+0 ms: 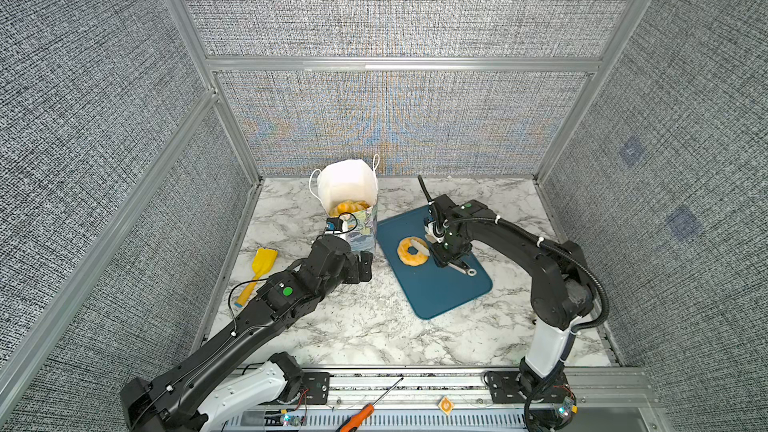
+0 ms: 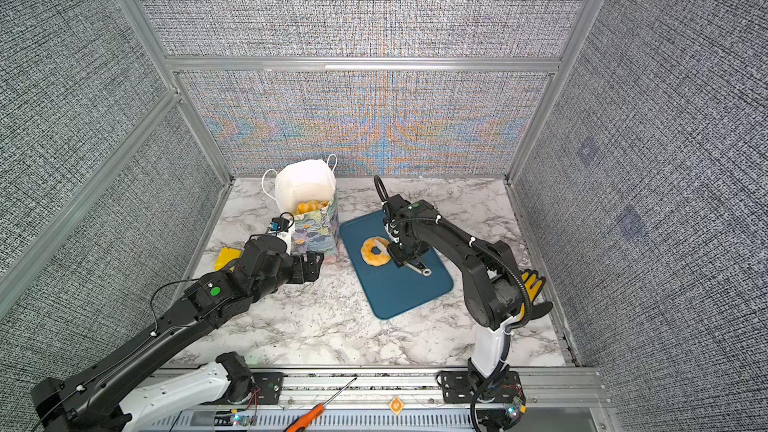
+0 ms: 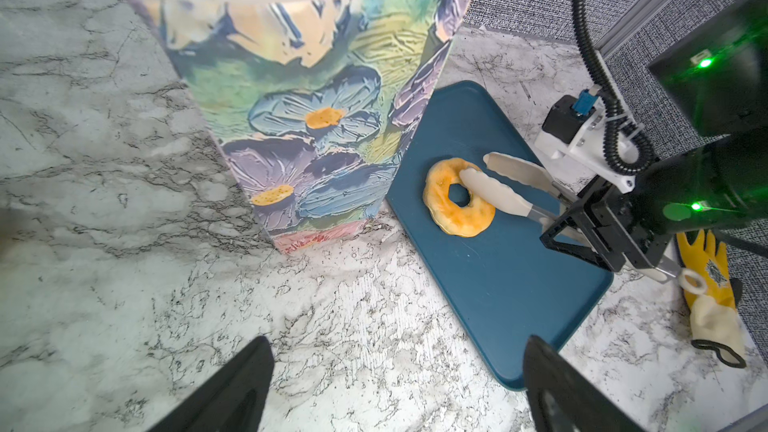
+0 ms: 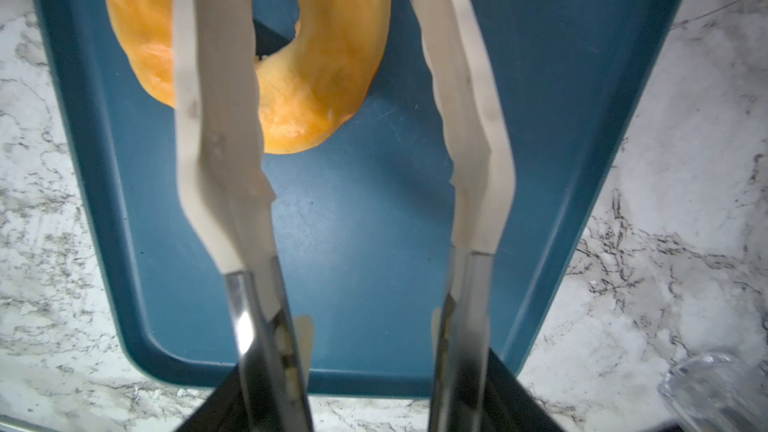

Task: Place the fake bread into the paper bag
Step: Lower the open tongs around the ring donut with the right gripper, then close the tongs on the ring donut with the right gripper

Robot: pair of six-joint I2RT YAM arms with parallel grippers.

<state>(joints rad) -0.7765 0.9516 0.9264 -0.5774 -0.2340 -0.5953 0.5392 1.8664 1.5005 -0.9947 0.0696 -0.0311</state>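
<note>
A glossy orange ring doughnut lay on the dark blue plastic tray, beside the floral-print paper bag standing near the marble tabletop's back edge with golden pastries inside. The right gripper clenched white-tipped metal tongs, tips straddling the doughnut's ring. The left gripper hung released, empty.

Bright even light, soft shadows, colour moiré on back wall, tongs blurred
</note>
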